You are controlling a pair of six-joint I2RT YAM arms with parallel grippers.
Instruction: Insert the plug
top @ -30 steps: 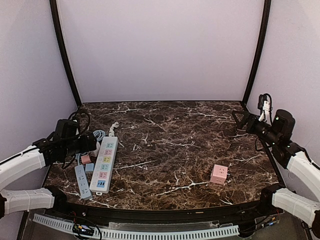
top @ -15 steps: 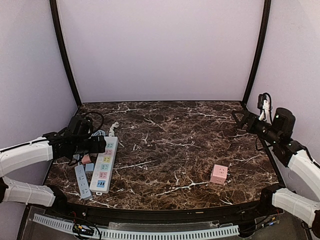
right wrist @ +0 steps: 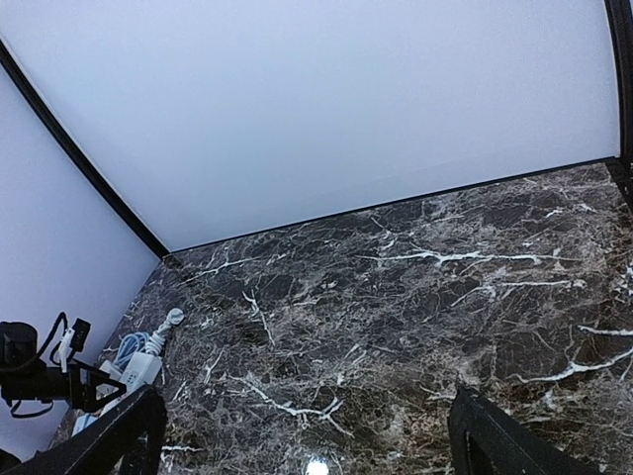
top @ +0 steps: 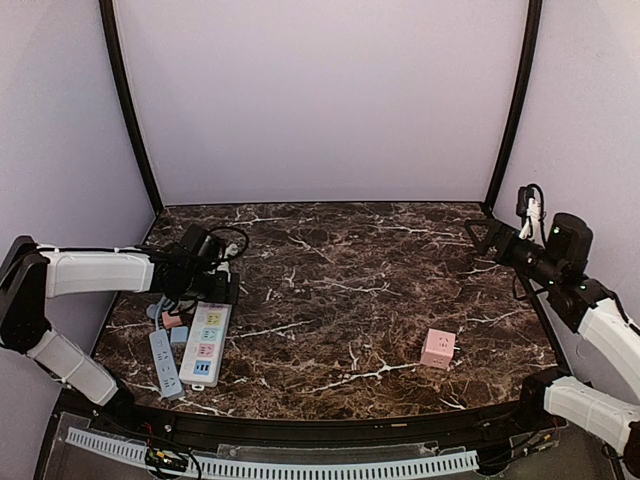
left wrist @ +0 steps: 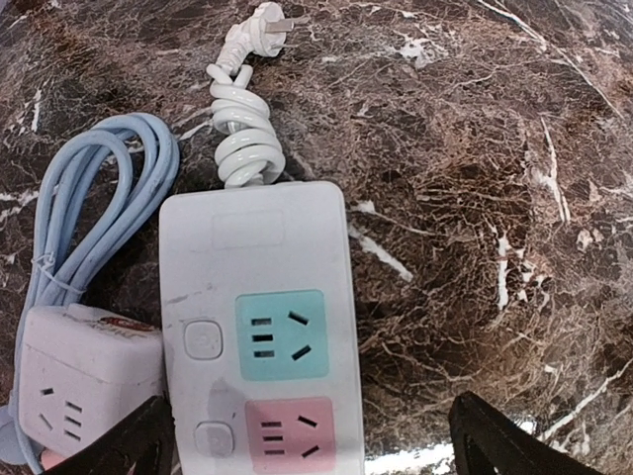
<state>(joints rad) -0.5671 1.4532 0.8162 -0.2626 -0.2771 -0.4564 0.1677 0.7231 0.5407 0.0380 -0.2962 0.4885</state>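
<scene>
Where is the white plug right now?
Left wrist view, top edge: the white plug lies loose on the left side of the table, at the end of the coiled cord beyond the far end of the white power strip.

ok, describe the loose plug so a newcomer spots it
Left side of the marble table, find the white strip with coloured sockets. A coiled white cord leaves its far end; the plug is its pronged tip, white where the neighbouring cord is blue.

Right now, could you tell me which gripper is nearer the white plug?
Left. The left gripper hovers over the white power strip, with the white plug just beyond it; the right gripper is far off on the right side.
</scene>
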